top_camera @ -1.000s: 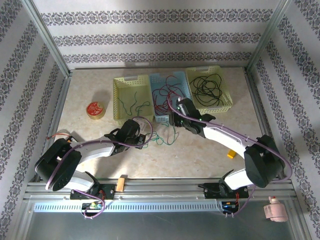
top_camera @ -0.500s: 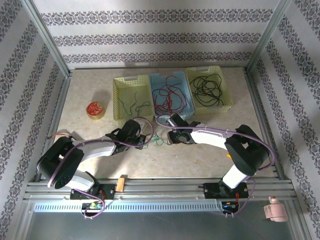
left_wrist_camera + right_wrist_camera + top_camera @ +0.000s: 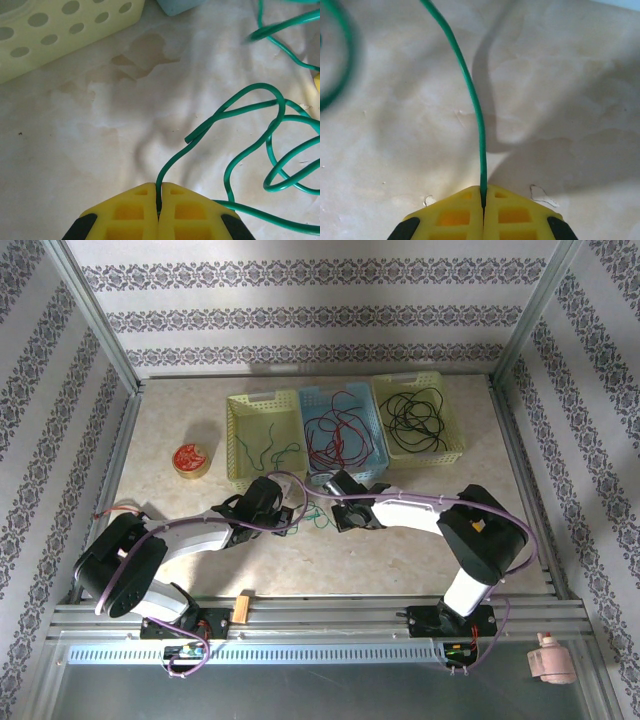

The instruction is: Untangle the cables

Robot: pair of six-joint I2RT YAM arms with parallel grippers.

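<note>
Green cable (image 3: 260,86) lies looped in the middle of the table (image 3: 400,560), just before the baskets (image 3: 265,397); it looks light, limp and slippery. Left gripper (image 3: 158,195) and right gripper (image 3: 483,195) each pinch one strand tight; taking hold near a free end seems best.

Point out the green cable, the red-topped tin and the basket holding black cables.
green cable (image 3: 482,160): right wrist view, straight lower stretch.
tin (image 3: 189,457): top view, red lid.
basket (image 3: 430,460): top view, near wall.
</note>
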